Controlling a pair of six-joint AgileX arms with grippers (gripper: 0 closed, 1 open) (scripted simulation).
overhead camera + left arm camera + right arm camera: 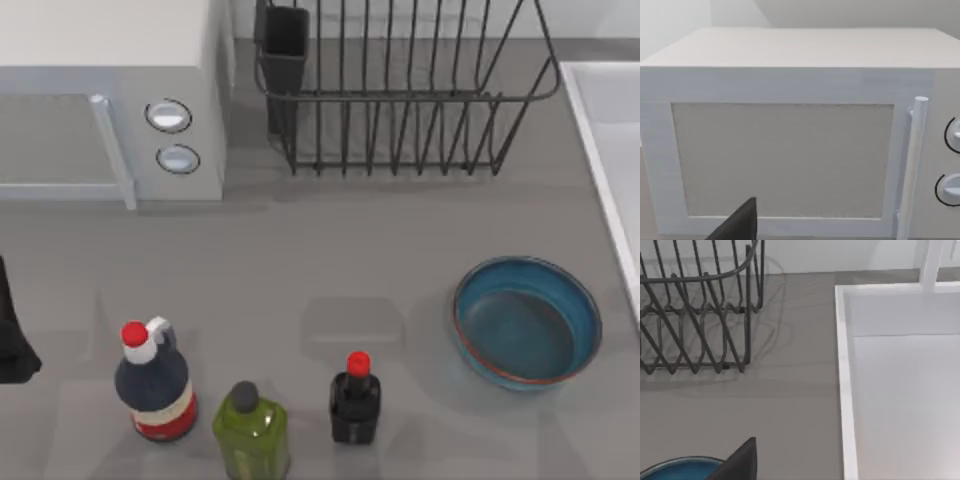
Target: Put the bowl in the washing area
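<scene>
Grey worktop carries the bowl just below my right end effector, sink basin ahead; finger state unclear. Thin rim could slip during lifting.

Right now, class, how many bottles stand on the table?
3, in a row along the table's near edge, left of the bowl: a dark red-capped bottle at left, a green bottle in the middle, a small black bottle at right.

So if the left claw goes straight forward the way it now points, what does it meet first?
Most likely the microwave: the left wrist view faces its door squarely, with nothing seen between. How far off it stands is unclear.
</scene>
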